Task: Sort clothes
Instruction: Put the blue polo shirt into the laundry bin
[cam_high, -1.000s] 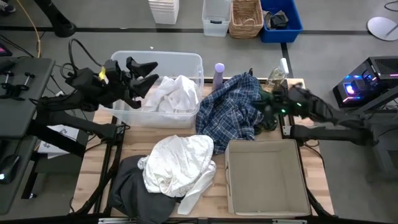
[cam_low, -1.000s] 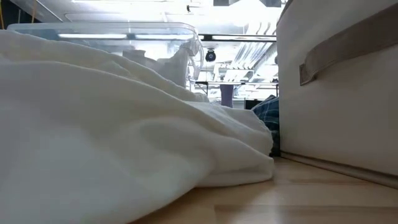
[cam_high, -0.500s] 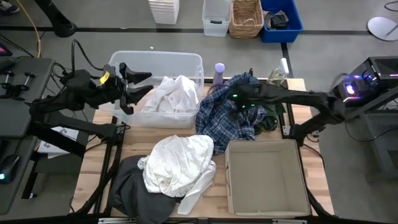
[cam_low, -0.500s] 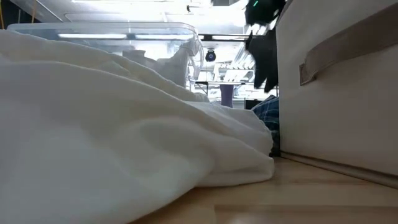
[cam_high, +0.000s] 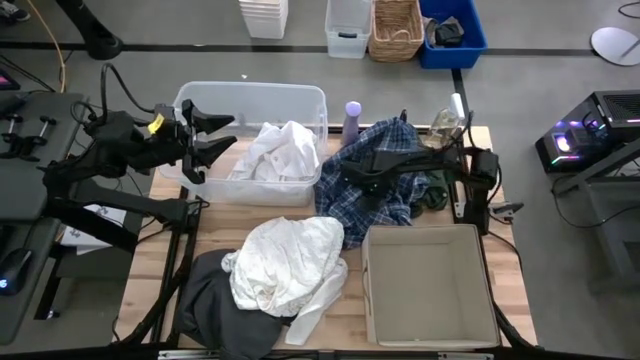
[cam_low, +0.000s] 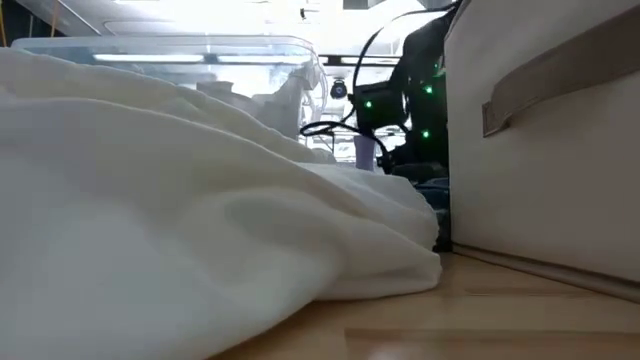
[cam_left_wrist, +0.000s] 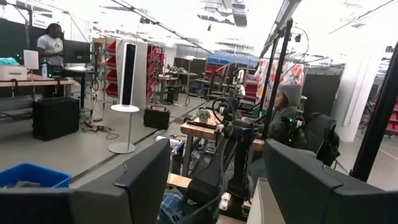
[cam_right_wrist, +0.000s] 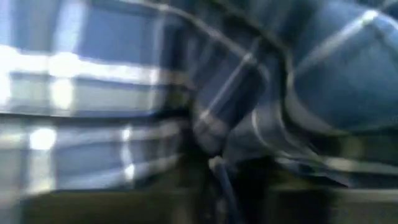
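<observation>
My two arms are dark, nearly black, built of chunky jointed links. My left arm wears a yellow tag near the wrist, and a black cable loops up behind it. Its gripper ends in two broad, flat, matte black fingers. My right arm is the same dark make; small green lights glow along it, and a thin black cable arcs above.

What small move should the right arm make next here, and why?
Probably lift straight up. The right hand is down on the crumpled blue-and-white plaid shirt, its wrist view filled with that fabric, so raising it would show whether the cloth is caught. The left hand waits open over the clear plastic bin.
</observation>
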